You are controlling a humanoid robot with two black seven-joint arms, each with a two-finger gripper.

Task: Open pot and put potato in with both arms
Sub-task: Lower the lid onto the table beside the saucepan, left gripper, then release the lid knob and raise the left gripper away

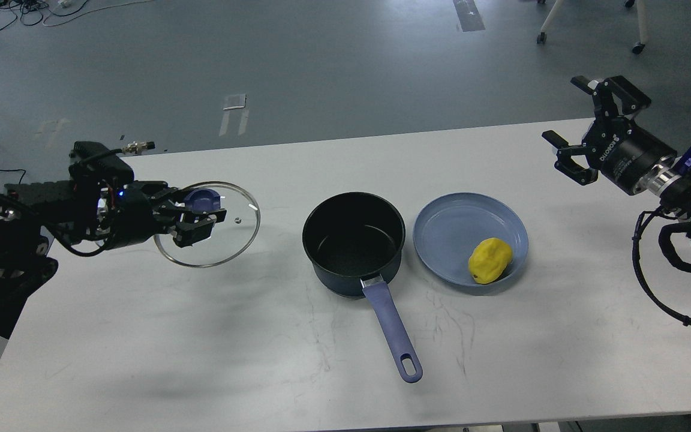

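Already the pot (pixel 354 243) stands open mid-table, the left gripper (pixel 197 217) pinching the lid (pixel 225 240) by its knob (held off to the left), while the potato (pixel 490 260) waits on the plate (pixel 441 231) and the right gripper (pixel 579 129), spread, hovers empty.

A bright yellow potato (pixel 490 260) lies on a pale blue plate (pixel 441 225), well left of the black right gripper (pixel 573 129) with its white lettering. Beside the plate, a dark navy pot (pixel 354 240) shows a black interior and a periwinkle handle. The black left gripper (pixel 192 216) clasps a blue knob on a clear glass lid (pixel 225 240), above a white, faintly scuffed table (pixel 201 336).
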